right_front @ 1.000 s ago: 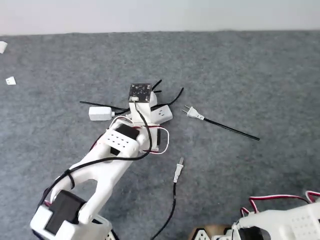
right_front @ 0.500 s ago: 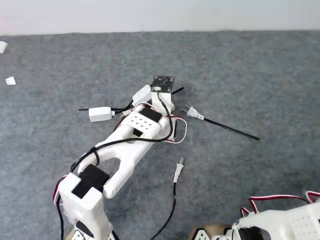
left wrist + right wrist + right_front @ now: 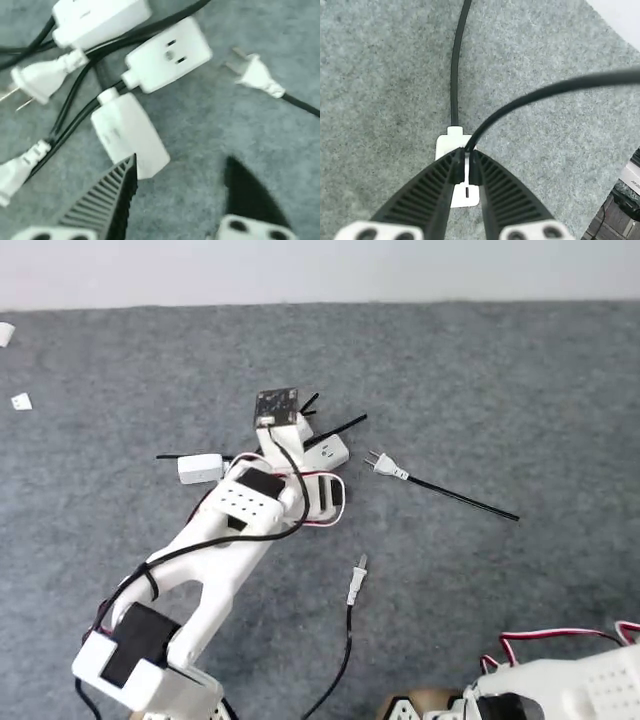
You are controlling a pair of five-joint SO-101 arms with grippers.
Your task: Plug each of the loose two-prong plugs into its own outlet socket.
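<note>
Two-prong plugs: none seated yet. One plug (image 3: 385, 467) lies on grey tabletop (image 3: 520, 380) just beside the socket cluster (image 3: 325, 452), prongs twd it. Second plug (image 3: 355, 580) sits nearer the arms, well apart.

Left arm (image 3: 215, 560) stretched over cluster. Left hand (image 3: 181, 165) open, empty, hovering above a white socket block (image 3: 127, 135). Right hand (image 3: 465, 155) pinched shut on a black cord (image 3: 545, 94), over another white block (image 3: 461, 197).

Risks, judged:
- Cluster is a tangle of slotted socket (image 3: 167, 55), blocks and crossing cords. Closing here prob. grabs a block or drags several at once.
- Sockets look unfixed, so pushing a plug in w/o bracing likely shoves them away.

Small paper scraps (image 3: 20, 401) far off, no obstruction.
</note>
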